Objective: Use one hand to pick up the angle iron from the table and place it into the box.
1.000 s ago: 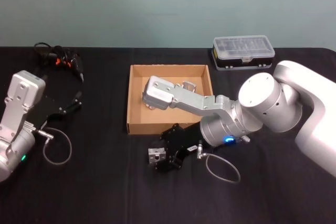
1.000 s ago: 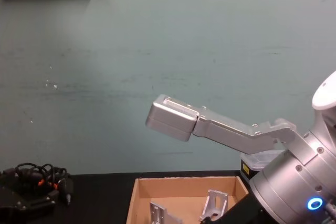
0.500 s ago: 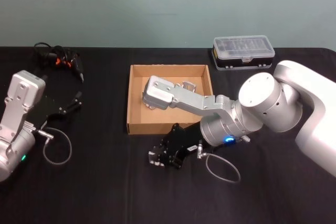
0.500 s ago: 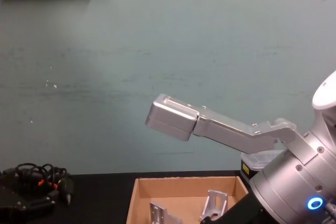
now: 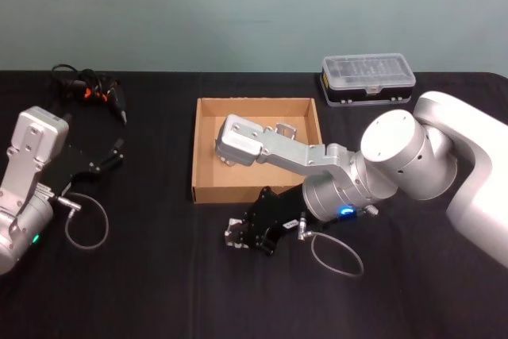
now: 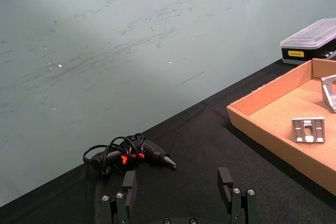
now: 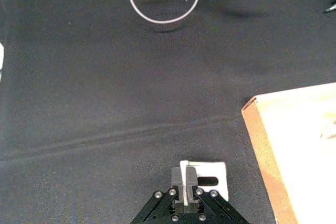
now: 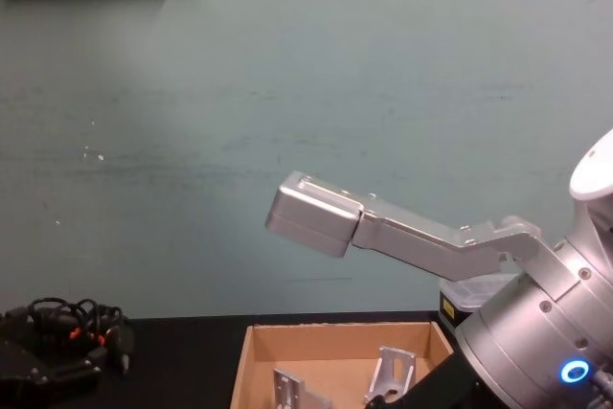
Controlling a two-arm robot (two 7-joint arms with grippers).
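From the head view, the right gripper (image 5: pixel 242 236) sits low on the black table (image 5: pixel 159 291), just near of the tan cardboard box (image 5: pixel 195 156), its black fingers pinched on a small silver angle iron (image 5: pixel 232 233); the left gripper (image 5: pixel 107 156) rests idle at the far left beside a clear cable loop (image 5: pixel 86 224). The hold looks narrow, so the bracket could twist or drop on the lift, and a low carry could knock it against the box's near wall. A black case with a clear lid (image 5: pixel 367 78) stands far right, and a bundle of black cable with orange tabs (image 5: pixel 89 89) far left. In the left wrist view the left gripper's fingers (image 6: pixel 129 182) stand spread wide, holding nothing; the box's matte cardboard floor carries a slotted angle bracket (image 6: pixel 308 129), so a careless drop could land on it. In the right wrist view the jaws stand nearly closed on the thin upright flange of the angle iron (image 7: pixel 206 174), its pale slotted flat leg lying on the cloth-like black surface just left of the box's edge (image 7: pixel 262 161); smooth metal in so thin a pinch may slip. The chest view shows the grey elbow link (image 8: pixel 316 213) above the box, with two shiny brackets (image 8: pixel 388 371) standing inside.
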